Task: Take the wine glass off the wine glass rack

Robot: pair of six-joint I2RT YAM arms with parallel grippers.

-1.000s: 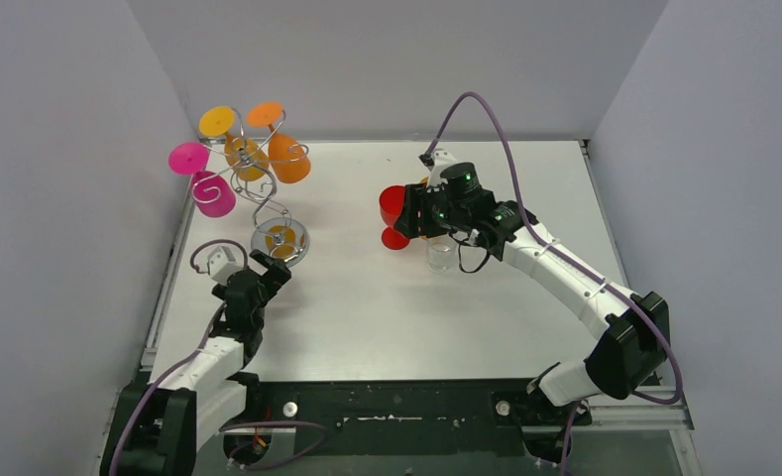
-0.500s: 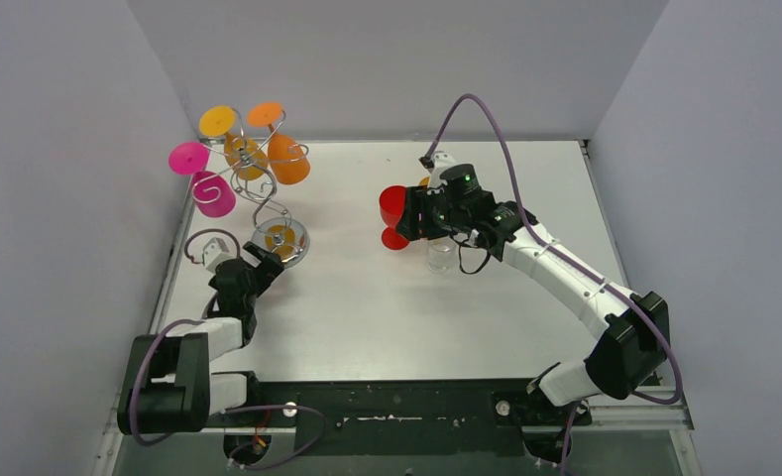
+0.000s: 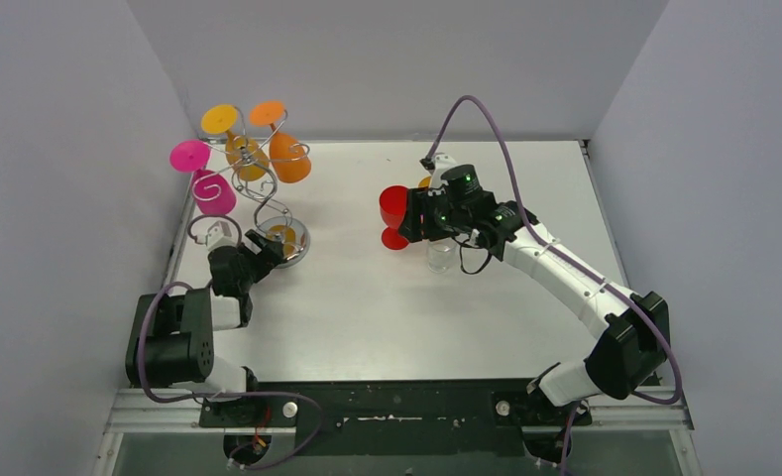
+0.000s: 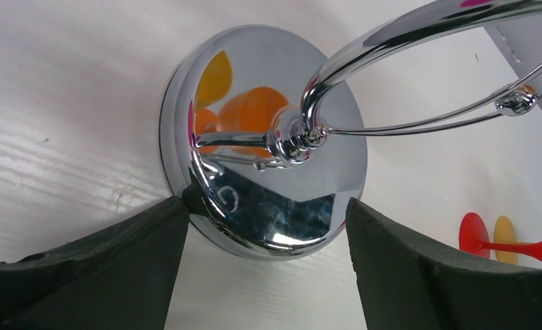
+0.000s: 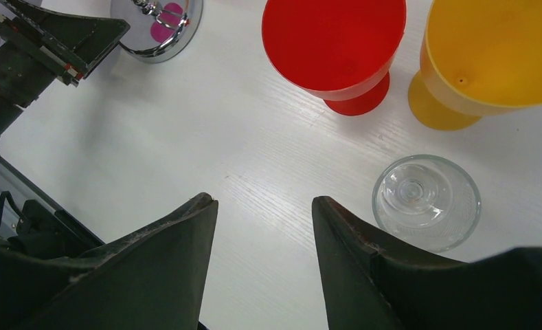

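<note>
Since the wine glass rack (image 3: 285, 238), upper left of the overhead view, carries hung wine glasses (image 3: 289, 159), the left gripper (image 4: 266, 212), jaws wide astride its round base (image 4: 254, 82), should pinch squarely to steady it; the right gripper (image 5: 264, 201) hovers part-open, empty.

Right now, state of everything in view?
Rack, upright on table, three glasses hanging.
Pink glass, hung upside down on rack.
Amber glass, hung upside down on rack.
Orange glass, hung upside down on rack.
Left hand, open, jaws either side of rack base.
Right hand, open, empty.
Red glass, upright on table.
Yellow glass, upright beside red.
Clear glass, upright on table.
</note>
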